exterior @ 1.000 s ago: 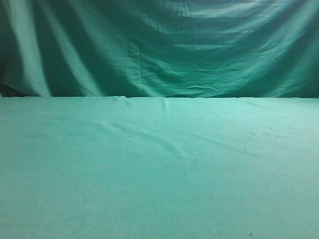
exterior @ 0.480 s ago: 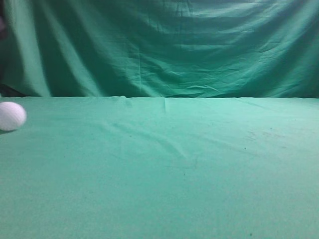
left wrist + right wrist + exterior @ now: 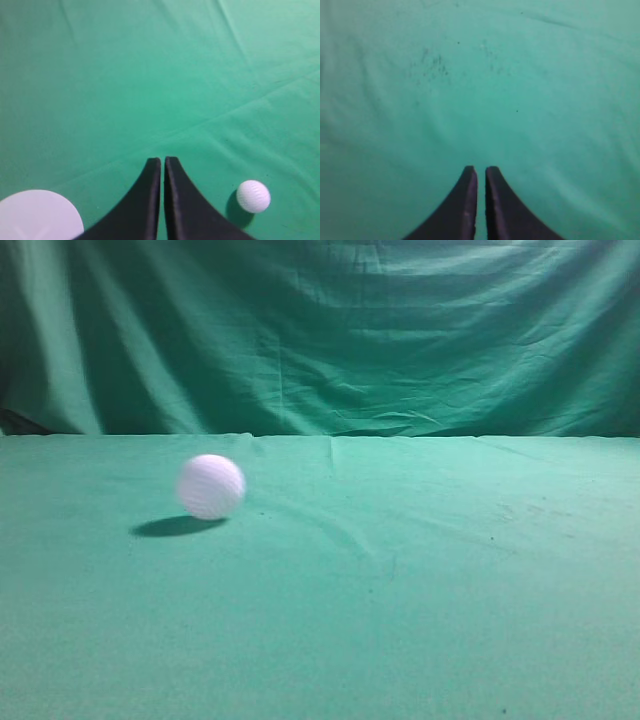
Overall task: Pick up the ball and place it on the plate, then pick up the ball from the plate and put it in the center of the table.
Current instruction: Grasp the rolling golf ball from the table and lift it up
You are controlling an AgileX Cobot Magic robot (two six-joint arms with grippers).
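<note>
The white dimpled ball [image 3: 211, 486] is on the teal-green table [image 3: 400, 620], left of the middle in the exterior view, slightly blurred, with its shadow to its left. In the left wrist view the ball [image 3: 253, 196] lies to the right of my left gripper [image 3: 163, 161], apart from it. The left gripper is shut and empty. A pale round plate [image 3: 37, 216] shows at the lower left corner of that view. My right gripper [image 3: 478, 170] is shut and empty above bare cloth. Neither gripper shows in the exterior view.
A draped green curtain [image 3: 330, 330] hangs behind the table's far edge. The cloth has faint creases near the middle [image 3: 340, 530] and dark specks [image 3: 432, 62] in the right wrist view.
The ball came into the exterior view at the left edge and has moved rightward across the table to left of the middle. One second ago it was not in view.
</note>
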